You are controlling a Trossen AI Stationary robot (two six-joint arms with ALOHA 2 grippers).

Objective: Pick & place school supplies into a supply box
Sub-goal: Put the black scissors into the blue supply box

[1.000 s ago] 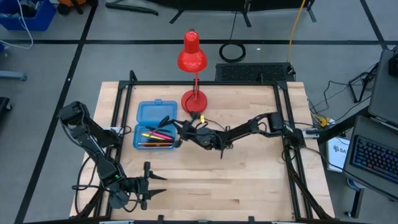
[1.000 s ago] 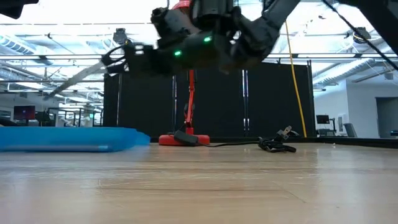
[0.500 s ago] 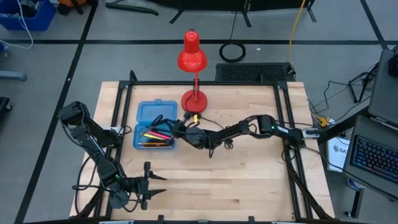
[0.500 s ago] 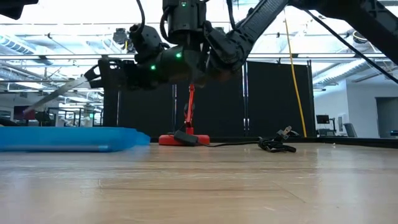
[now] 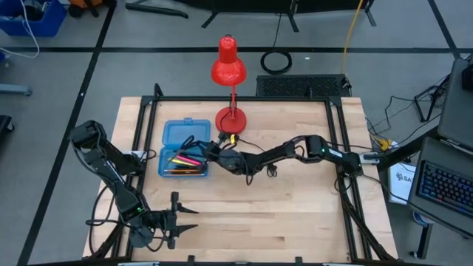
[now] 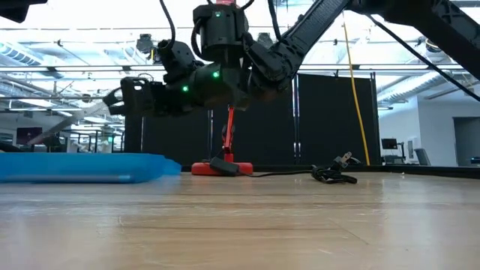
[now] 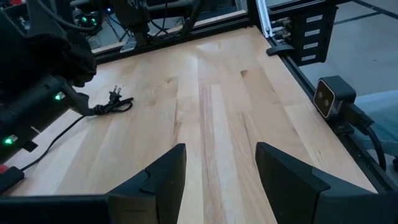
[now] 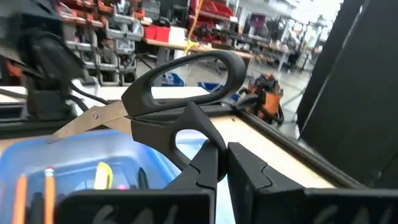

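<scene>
The right gripper (image 8: 217, 163) is clamped on the black handle of the scissors (image 8: 163, 93), holding them in the air over the near edge of the open blue supply box (image 5: 183, 150), blades pointing across it. Pencils (image 5: 185, 160) and pens already lie inside the lower half. To finish well, the arm should probably carry the scissors a little further over the tray, lower them until they lie roughly along the pencils, and only then let go. The left gripper (image 7: 217, 177) waits with fingers apart at the table's front corner.
</scene>
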